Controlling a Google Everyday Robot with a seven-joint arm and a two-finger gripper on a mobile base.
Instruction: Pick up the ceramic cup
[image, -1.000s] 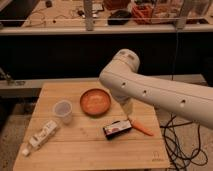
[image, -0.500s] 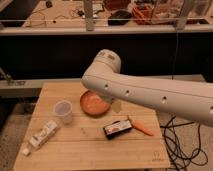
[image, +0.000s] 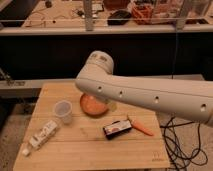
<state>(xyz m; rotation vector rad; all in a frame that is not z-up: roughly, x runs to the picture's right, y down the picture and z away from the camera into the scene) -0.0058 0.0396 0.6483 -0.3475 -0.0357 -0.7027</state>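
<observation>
The ceramic cup (image: 63, 111) is small and whitish and stands upright on the left half of the wooden table (image: 90, 156). My white arm (image: 145, 95) reaches in from the right and crosses above the table. Its rounded joint (image: 97, 67) is above and to the right of the cup, over the far side of the orange bowl (image: 91, 105). My gripper shows in part below the arm, by the right edge of the bowl. Nothing touches the cup.
A white bottle (image: 41, 136) lies at the table's front left. A black packet (image: 118, 129) and an orange carrot-like piece (image: 141, 128) lie right of centre. Black cables (image: 181, 146) lie on the floor to the right. A dark bench (image: 100, 45) runs behind.
My arm has swung left across the table. Its rounded joint has moved from right of the bowl to above the bowl's far side, closer to the cup. The objects have not moved.
</observation>
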